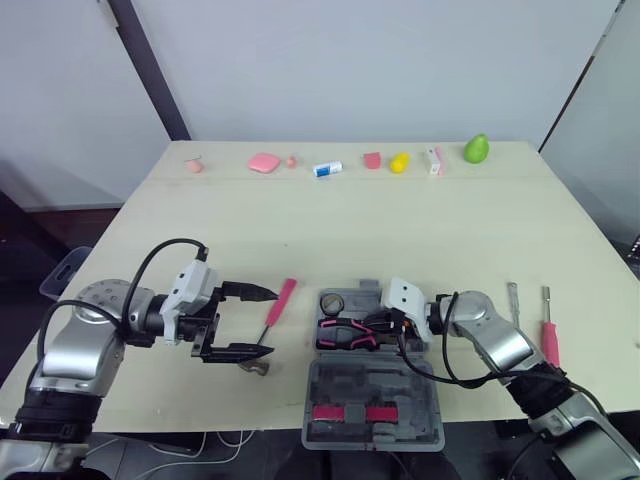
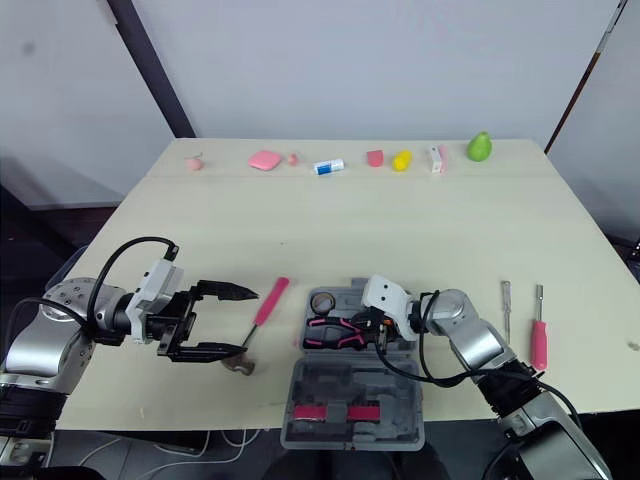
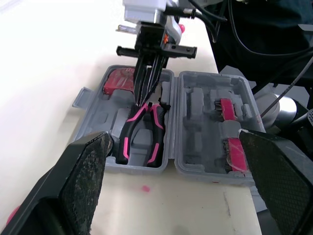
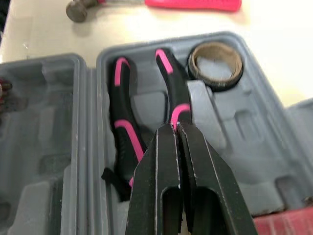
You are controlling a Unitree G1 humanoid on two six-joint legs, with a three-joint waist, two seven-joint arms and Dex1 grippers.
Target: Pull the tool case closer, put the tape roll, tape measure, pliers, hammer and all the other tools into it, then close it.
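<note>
My right gripper, fingers pressed together, hangs over the pliers lying in the open case at the table's near edge — my left gripper, spread wide, sits by the hammer just left.

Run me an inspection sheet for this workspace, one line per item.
Surface: pale beige table, bare in the middle.
Job's things: open grey plastic tool case holds black-and-pink pliers and brown tape roll; pink-handled hammer lies left of it; pink-handled screwdriver and slim silver tool right.
Clutter: small coloured items along the far edge, including a green pear-shaped one.
Grippers: left gripper open beside the hammer; right gripper shut over the pliers.
Cables: black cable loops on the left arm.
Surroundings: white wall behind.
</note>
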